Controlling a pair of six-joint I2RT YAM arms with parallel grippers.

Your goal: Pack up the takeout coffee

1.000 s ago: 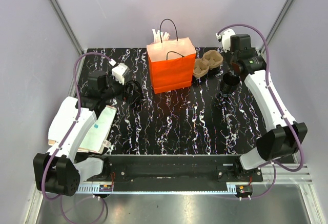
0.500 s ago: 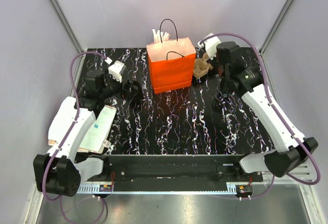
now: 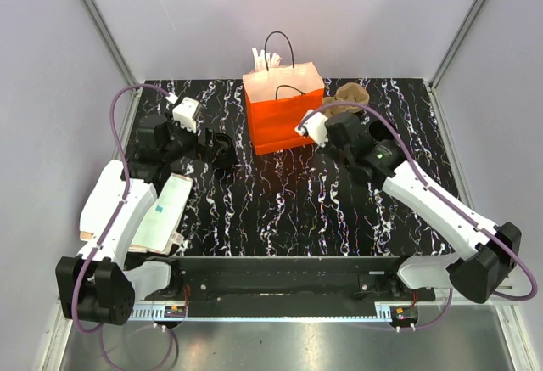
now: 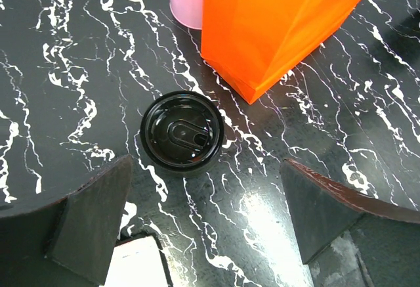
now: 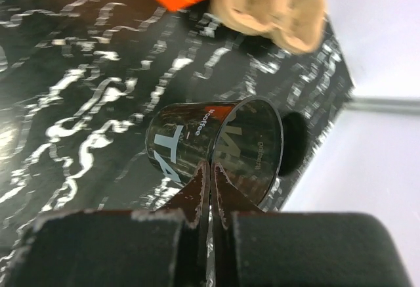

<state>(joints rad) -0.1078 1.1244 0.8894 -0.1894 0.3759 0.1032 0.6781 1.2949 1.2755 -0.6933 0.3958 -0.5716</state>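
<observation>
Far on the left a flat pale paper pack [image 3: 161, 214] lies on the black bench [image 3: 280, 210] with white streaks, partly under my left arm. My left fingers [image 3: 206, 143] are spread wide and hold nothing.

The takeout coffee [image 4: 182, 139] stands on the bench right in front of them. It is in line with the gap between the two fingers and touches neither one. It is a small round black cup with a black lid on top. It sits just left of the orange paper bag [image 3: 284, 116], near the bag's bottom corner but apart from it.

The bag stands upright and open at the top. It has black handles, and white paper things [image 3: 259, 57] poke out of it.

To the right of the bag, my right fingers [image 5: 210, 172] are shut and empty, clear of a tall black cup [image 5: 190, 139] with white letters on it. The cup is upright and not in the grip. I think it stands on the bench, but the wrist view is too blurry to be sure.

Behind it, by the bag's right side, sits a brown cardboard cup tray [image 3: 349, 93].
</observation>
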